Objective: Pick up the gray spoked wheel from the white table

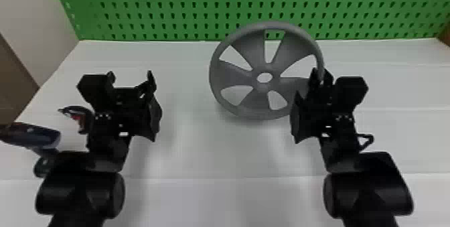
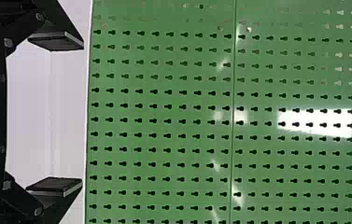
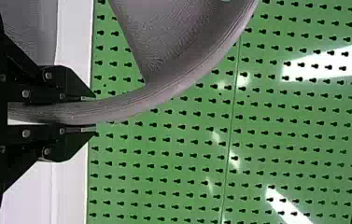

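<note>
The gray spoked wheel [image 1: 249, 100] is tilted up in front of the pegboard, its face toward the head camera. My right gripper [image 1: 320, 75] is at the wheel's right side, with the rim between its fingers. In the right wrist view, both fingers of my right gripper [image 3: 87, 114] press on the rim of the wheel [image 3: 173, 79]. Over the left part of the white table [image 1: 207, 156] my left gripper [image 1: 131, 75] is parked, and in its own wrist view the left gripper [image 2: 57, 114] stands wide open with nothing between its fingers.
A green pegboard [image 1: 187, 7] rises along the table's back edge. At the left lie a dark blue tool [image 1: 33, 136], partly behind the left arm, and a small black and red item [image 1: 77, 117] beside that arm.
</note>
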Action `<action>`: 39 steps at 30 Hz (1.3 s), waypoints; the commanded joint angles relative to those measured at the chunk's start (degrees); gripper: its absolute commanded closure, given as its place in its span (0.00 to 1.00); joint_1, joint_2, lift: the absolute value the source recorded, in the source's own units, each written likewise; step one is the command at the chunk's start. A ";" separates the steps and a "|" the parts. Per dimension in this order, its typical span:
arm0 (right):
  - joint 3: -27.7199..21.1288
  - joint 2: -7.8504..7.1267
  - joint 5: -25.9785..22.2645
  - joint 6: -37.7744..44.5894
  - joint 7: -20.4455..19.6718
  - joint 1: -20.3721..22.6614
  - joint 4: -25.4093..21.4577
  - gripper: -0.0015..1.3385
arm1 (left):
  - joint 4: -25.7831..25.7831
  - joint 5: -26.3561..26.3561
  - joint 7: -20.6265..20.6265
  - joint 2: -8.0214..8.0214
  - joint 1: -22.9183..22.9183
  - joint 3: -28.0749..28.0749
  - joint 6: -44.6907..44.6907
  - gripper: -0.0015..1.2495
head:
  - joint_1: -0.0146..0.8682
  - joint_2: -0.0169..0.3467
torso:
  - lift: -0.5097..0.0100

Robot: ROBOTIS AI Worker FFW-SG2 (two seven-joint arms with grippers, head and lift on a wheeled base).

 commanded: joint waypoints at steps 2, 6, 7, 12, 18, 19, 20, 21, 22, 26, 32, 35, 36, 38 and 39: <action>0.25 0.05 -0.73 0.35 0.00 -0.13 0.00 0.79 | 0.00 0.00 0.00 0.00 0.00 0.19 0.00 0.19 | 0.89 0.17 | 0.79; 0.43 0.05 -1.34 0.88 0.00 -0.13 0.00 0.79 | 0.00 0.00 0.09 0.00 0.09 0.28 0.00 0.19 | 0.89 0.17 | 0.79; 0.52 0.05 -1.52 0.97 0.00 -0.13 0.00 0.79 | 0.00 0.00 0.09 0.00 0.09 0.37 0.00 0.19 | 0.89 0.17 | 0.79; 0.60 0.05 -1.61 1.05 0.09 -0.13 0.00 0.79 | 0.00 -0.09 0.26 0.00 0.18 0.63 0.00 0.19 | 0.89 0.17 | 0.79; 0.78 0.05 -1.69 1.14 0.00 -0.22 0.09 0.79 | 0.00 -0.09 0.26 0.00 0.35 0.89 0.00 0.19 | 0.89 0.17 | 0.79; 0.78 0.05 -1.69 1.14 0.09 -0.22 0.09 0.79 | 0.00 -0.09 0.26 0.00 0.35 0.81 0.00 0.19 | 0.89 0.17 | 0.79; 0.78 0.05 -1.69 1.14 0.00 -0.22 0.18 0.79 | 0.00 -0.09 0.26 0.00 0.35 0.81 0.00 0.19 | 0.89 0.17 | 0.79; 0.87 0.05 -1.78 1.14 0.00 -0.22 0.18 0.79 | -0.09 -0.09 0.26 0.00 0.44 0.81 0.00 0.19 | 0.89 0.17 | 0.79; 0.87 0.05 -1.78 1.14 0.00 -0.22 0.18 0.79 | -0.09 -0.09 0.26 0.00 0.44 0.89 0.00 0.19 | 0.89 0.17 | 0.79; 0.87 0.05 -1.78 1.14 0.09 -0.22 0.18 0.79 | -0.09 -0.09 0.26 0.00 0.44 0.89 0.00 0.19 | 0.89 0.17 | 0.79; 0.96 0.05 -1.87 1.14 0.09 -0.31 0.26 0.79 | -0.09 -0.09 0.26 0.00 0.44 0.98 0.00 0.19 | 0.89 0.17 | 0.79; 0.96 0.05 -2.04 1.14 0.09 -0.31 0.26 0.79 | -0.09 -0.09 0.26 0.00 0.44 0.98 0.00 0.19 | 0.89 0.17 | 0.79; 0.96 0.05 -2.13 1.14 0.00 -0.31 0.26 0.79 | -0.09 -0.09 0.26 0.00 0.44 0.98 0.00 0.19 | 0.89 0.17 | 0.79; 0.96 0.05 -2.13 1.14 0.09 -0.39 0.26 0.79 | -0.09 -0.09 0.26 0.00 0.44 0.98 0.00 0.19 | 0.89 0.17 | 0.79; 1.04 0.05 -2.13 1.14 0.09 -0.39 0.26 0.79 | -0.09 -0.09 0.26 0.00 0.44 0.98 0.00 0.19 | 0.89 0.17 | 0.79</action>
